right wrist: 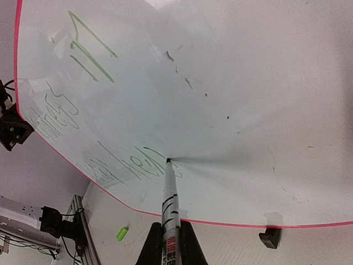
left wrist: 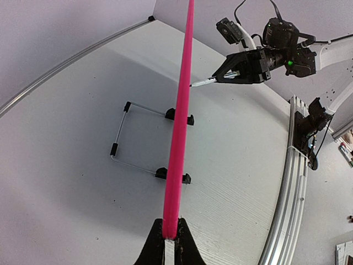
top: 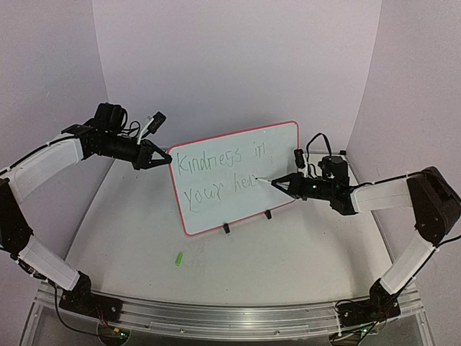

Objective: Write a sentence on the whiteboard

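Right gripper (right wrist: pixel 170 238) is clamped tight on a slim grey marker (right wrist: pixel 169 201). The tip is pressed to the glossy whiteboard (top: pixel 277 148), at the end of the thin green sentence (top: pixel 216 162). Left gripper (left wrist: pixel 170 234) pinches the board's rounded pink rim; it stands mid-table (top: pixel 288 259).

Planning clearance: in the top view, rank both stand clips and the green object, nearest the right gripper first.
1. Right stand clip, just below the right gripper.
2. Left stand clip, further left.
3. Green object, on the table, far left.
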Available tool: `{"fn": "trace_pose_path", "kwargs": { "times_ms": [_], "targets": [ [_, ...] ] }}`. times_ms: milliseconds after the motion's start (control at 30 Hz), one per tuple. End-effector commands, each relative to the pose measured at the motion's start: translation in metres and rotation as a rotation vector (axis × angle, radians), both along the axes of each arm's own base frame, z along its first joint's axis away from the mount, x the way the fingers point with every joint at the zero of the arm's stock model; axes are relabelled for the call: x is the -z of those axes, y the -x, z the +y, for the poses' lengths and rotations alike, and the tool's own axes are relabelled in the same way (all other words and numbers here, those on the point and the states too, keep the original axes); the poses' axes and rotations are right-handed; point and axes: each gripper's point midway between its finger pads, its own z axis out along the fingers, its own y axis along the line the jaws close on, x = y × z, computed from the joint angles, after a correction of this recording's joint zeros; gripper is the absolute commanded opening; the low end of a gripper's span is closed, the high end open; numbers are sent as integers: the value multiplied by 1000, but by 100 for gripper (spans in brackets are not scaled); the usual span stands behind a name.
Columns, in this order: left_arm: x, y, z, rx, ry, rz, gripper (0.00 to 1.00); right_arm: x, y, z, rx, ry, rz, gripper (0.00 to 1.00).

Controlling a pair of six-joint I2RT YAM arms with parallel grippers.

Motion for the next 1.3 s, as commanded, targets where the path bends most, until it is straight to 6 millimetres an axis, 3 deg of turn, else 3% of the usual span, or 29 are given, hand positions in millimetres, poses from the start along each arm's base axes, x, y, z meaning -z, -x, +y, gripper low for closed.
{"fn": "trace_pose_path", "kwargs": {
  "times_ms": [0, 567, 867, 1267],
  "targets": [
    [-9, 9, -5, 33, 8, -24, 0, -36, -12, -6, 58, -39, -106, 0],
    [-11, 10, -5, 33, 10, -27, 0, -28, -7, -15, 102, -26, -89, 0],
    [-11, 10, -5, 35, 10, -27, 0, -42, 9, -17, 67, -36, -136, 0],
    [-9, 10, -5, 34, 9, -22, 0, -19, 0, -9, 42, -14, -86, 0]
  ]
}}
